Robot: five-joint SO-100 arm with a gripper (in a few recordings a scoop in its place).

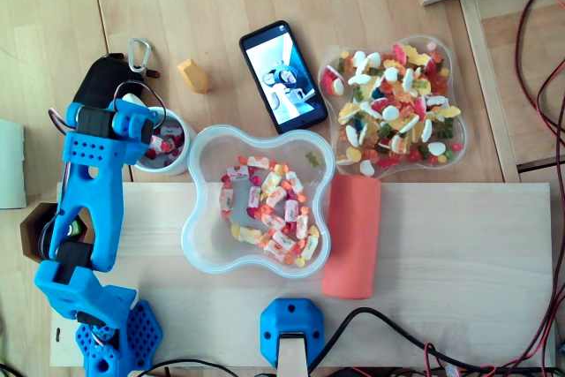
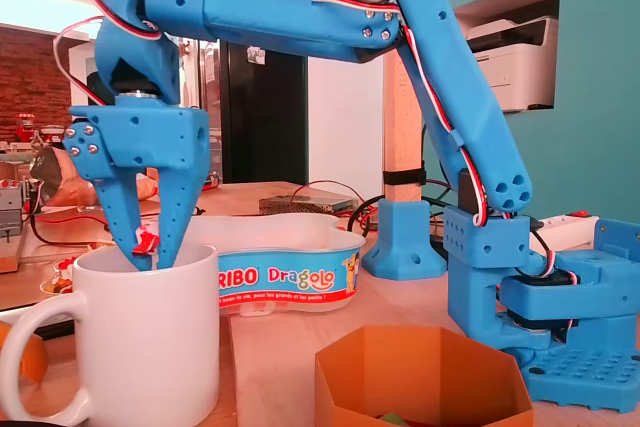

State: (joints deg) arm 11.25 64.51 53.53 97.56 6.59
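On a pale wooden bench in an office with a teal wall, a wrapped sweet (image 2: 147, 242) in red and white sits pinched between the tips of the blue arm's gripper (image 2: 152, 255). The fingers are drawn narrow around it, right at the mouth of a white mug (image 2: 150, 347). In the overhead view more wrapped pieces show inside the mug, which stands at the bench's left. Just beside it, to the right, is a clear clover-shaped tub (image 1: 190, 209) holding a loose ring of wrapped sweets. A red-orange pad (image 1: 351, 236) lies against that tub's right side. Beyond are a smartphone (image 1: 282, 72) with its screen lit and a second clear tub (image 1: 461, 134) heaped with gummies. A yellow block (image 1: 193, 76) and a carabiner (image 1: 139, 52) lie above the mug. An orange hexagonal box (image 2: 420, 377) stands near the arm's base.
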